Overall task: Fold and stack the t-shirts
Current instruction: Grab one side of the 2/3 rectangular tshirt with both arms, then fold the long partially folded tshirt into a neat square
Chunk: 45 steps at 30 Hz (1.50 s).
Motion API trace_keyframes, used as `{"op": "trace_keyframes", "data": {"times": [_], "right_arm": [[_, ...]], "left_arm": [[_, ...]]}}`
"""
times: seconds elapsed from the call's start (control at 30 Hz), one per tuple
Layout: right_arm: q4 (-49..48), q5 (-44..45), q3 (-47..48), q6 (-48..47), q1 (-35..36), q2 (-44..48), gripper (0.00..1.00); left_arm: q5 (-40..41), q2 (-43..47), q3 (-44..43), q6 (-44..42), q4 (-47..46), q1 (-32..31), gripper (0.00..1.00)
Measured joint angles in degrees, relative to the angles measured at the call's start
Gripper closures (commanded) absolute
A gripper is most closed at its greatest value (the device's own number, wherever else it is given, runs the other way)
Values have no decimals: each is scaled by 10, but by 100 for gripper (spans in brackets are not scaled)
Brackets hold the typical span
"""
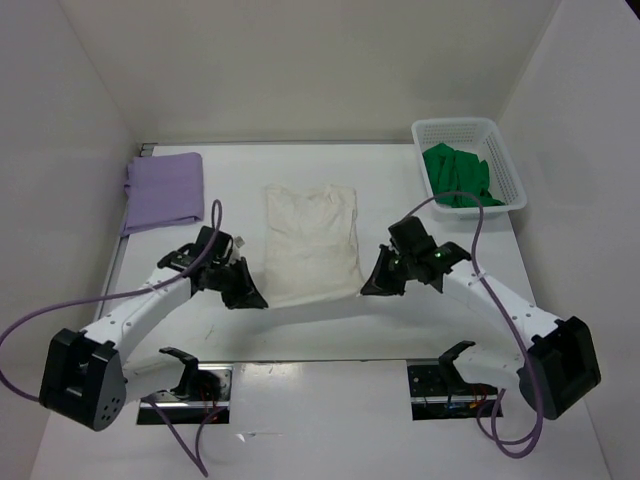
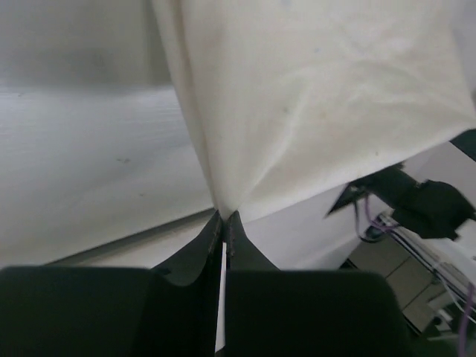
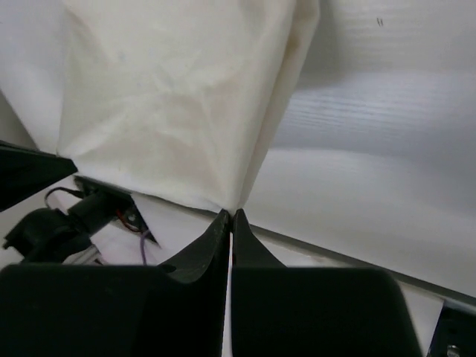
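Observation:
The cream white t-shirt (image 1: 312, 245) lies as a long folded strip in the middle of the table. My left gripper (image 1: 256, 301) is shut on its near left corner, where the cloth (image 2: 312, 104) funnels into the black fingertips (image 2: 213, 224). My right gripper (image 1: 367, 288) is shut on the near right corner, the cloth (image 3: 178, 97) pinched between its fingertips (image 3: 241, 220). A folded lavender purple t-shirt (image 1: 163, 190) rests flat at the far left. The bright green t-shirt (image 1: 456, 176) sits crumpled inside the basket.
The white mesh basket (image 1: 512, 160) stands at the far right corner. White walls close in on three sides. The near table edge (image 1: 320, 358) runs just behind the grippers, with both arm bases and purple cables below it.

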<state>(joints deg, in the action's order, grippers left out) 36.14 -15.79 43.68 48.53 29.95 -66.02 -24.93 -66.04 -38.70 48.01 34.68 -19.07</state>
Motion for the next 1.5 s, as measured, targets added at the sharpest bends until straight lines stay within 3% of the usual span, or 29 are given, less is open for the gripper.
{"op": "trace_keyframes", "data": {"times": [0.17, 0.4, 0.57, 0.8, 0.9, 0.97, 1.0, 1.03, 1.1, 1.2, 1.27, 1.33, 1.37, 1.47, 1.5], "right_arm": [[24, -9, 119, -38, -60, -52, 100], [-27, -4, 297, -103, -100, -250, 100], [-50, 16, 447, -136, -117, -396, 100], [-68, 30, 582, -154, -147, -531, 100], [-70, 35, 647, -156, -151, -589, 96], [-69, 43, 691, -156, -151, -629, 87], [-67, 46, 715, -155, -151, -652, 83], [-67, 48, 733, -153, -151, -668, 75], [-59, 49, 766, -153, -151, -695, 69], [-45, 49, 794, -153, -151, -706, 58], [-38, 50, 810, -156, -151, -705, 54], [-40, 48, 810, -158, -152, -696, 57], [-42, 44, 794, -159, -152, -684, 71], [-65, 27, 698, -156, -150, -622, 95], [-66, 17, 659, -154, -148, -597, 98]], "left_arm": [[-31, -11, -98, 2, 11, 49, 100], [-19, -192, -227, 0, -88, 135, 100], [-2, -329, -354, -2, -123, 143, 100], [29, -453, -493, 0, -183, 143, 98], [46, -514, -546, 0, -203, 143, 87], [56, -551, -570, 2, -217, 143, 76], [60, -567, -577, 5, -224, 144, 62], [64, -578, -579, 4, -228, 144, 58], [71, -592, -581, 13, -229, 146, 49], [74, -590, -582, 17, -234, 149, 41], [80, -579, -581, 19, -241, 152, 42], [83, -548, -555, 21, -267, 151, 45], [83, -526, -536, 24, -272, 151, 45], [80, -463, -485, 31, -297, 136, 45], [77, -446, -468, 31, -307, 123, 45]]}}
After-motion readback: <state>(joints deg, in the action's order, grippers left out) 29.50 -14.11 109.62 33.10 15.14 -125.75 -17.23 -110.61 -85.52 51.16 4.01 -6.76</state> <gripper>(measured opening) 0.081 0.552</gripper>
